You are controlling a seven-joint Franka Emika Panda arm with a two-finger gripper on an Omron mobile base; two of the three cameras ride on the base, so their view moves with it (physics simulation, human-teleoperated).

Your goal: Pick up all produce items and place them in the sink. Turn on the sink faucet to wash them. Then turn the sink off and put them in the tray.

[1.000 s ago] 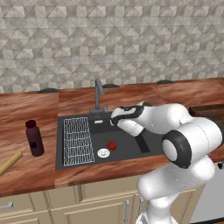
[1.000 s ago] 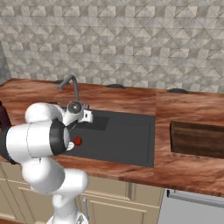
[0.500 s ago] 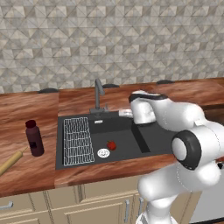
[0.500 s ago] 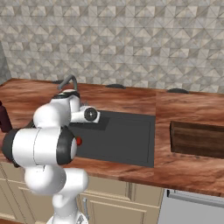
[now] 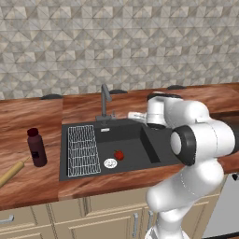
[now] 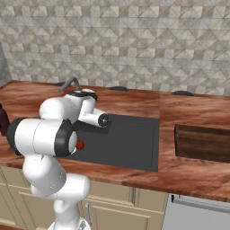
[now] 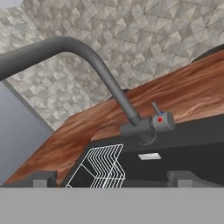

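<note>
The red fruit (image 5: pixel 119 155) lies on the floor of the sink (image 5: pixel 135 140), just beside the round drain (image 5: pixel 110 163) and clear of the white wire rack (image 5: pixel 83 150), so the first step looks done to me and the washing is what I am after. That is why I hold my tool (image 7: pixel 112 178) at the back of the basin, its two tips wide apart with nothing between them, aimed at the faucet (image 7: pixel 109 83). In the hand view the small side lever (image 7: pixel 156 110) stands up from the faucet base, ahead of my tips and not touched. No water shows from the spout. The tray (image 6: pixel 204 143) waits on the counter (image 6: pixel 179 112) to the right of the sink, well apart from the fruit, for the last step.
</note>
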